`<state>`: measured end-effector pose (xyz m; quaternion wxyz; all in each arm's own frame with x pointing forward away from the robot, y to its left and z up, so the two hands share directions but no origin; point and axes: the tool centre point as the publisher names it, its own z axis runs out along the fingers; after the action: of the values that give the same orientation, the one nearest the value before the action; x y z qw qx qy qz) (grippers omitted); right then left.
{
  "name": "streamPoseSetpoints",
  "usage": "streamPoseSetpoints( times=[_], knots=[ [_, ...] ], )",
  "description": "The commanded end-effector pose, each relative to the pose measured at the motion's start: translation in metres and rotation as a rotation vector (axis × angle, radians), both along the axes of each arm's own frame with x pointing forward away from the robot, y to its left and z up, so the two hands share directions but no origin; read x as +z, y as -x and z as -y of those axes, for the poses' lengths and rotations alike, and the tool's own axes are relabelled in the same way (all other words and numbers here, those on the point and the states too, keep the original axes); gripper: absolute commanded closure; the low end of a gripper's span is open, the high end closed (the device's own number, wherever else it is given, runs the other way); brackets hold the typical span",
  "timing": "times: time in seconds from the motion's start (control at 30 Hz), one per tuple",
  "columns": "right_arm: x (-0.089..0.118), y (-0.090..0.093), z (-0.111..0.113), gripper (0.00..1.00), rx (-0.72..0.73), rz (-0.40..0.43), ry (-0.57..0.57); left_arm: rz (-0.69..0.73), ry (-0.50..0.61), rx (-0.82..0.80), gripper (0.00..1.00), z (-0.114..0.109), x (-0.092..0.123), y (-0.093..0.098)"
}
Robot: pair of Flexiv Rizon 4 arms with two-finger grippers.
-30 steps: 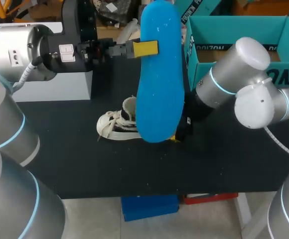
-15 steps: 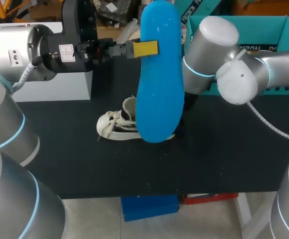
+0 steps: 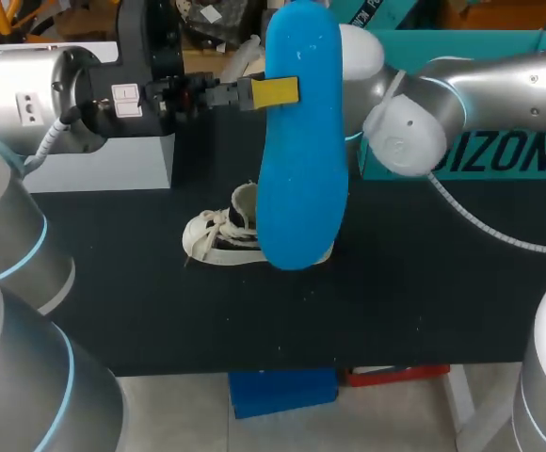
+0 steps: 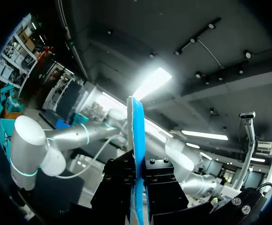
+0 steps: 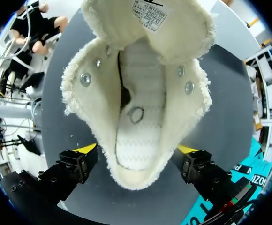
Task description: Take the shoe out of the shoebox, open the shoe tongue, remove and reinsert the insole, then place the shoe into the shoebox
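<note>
Holding blue insole (image 3: 301, 141) up high, left end effector (image 3: 273, 92) clamped on its side | insole looks light and bendy | white shoe (image 5: 138, 108) sits on counter (image 3: 395, 282), soft | right end effector (image 5: 136, 150) fingers apart, one each side.

Count with me: one shoe (image 3: 218, 235) on one table (image 3: 424, 301), one insole (image 3: 299, 141), one shoebox (image 3: 461, 42) far right, one white box (image 3: 104, 165) far left. Two arms, left arm (image 3: 28, 94) and right arm (image 3: 499, 85). Two grippers, left gripper (image 3: 273, 91) and right gripper (image 5: 137, 154).
</note>
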<state>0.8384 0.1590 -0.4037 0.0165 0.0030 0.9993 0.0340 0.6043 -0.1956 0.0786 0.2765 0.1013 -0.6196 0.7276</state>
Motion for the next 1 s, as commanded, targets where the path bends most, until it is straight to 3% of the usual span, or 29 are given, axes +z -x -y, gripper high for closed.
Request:
streamPoseSetpoints(
  times=[0.03, 0.43, 1.0],
  knots=[
    [-0.003, -0.001, -0.008, 0.0, -0.004, -0.004, 0.148, -0.001, 0.0, 0.002, 1.0, 0.0, -0.002, 0.002],
    [-0.007, 0.002, -0.009, 0.0, -0.002, -0.006, 0.142, -0.001, 0.0, 0.002, 1.0, 0.0, -0.002, 0.002],
    [0.008, 0.002, 0.009, 0.0, 0.031, 0.025, -0.037, -0.001, 0.0, 0.002, 1.0, 0.0, -0.002, 0.002]
  ],
)
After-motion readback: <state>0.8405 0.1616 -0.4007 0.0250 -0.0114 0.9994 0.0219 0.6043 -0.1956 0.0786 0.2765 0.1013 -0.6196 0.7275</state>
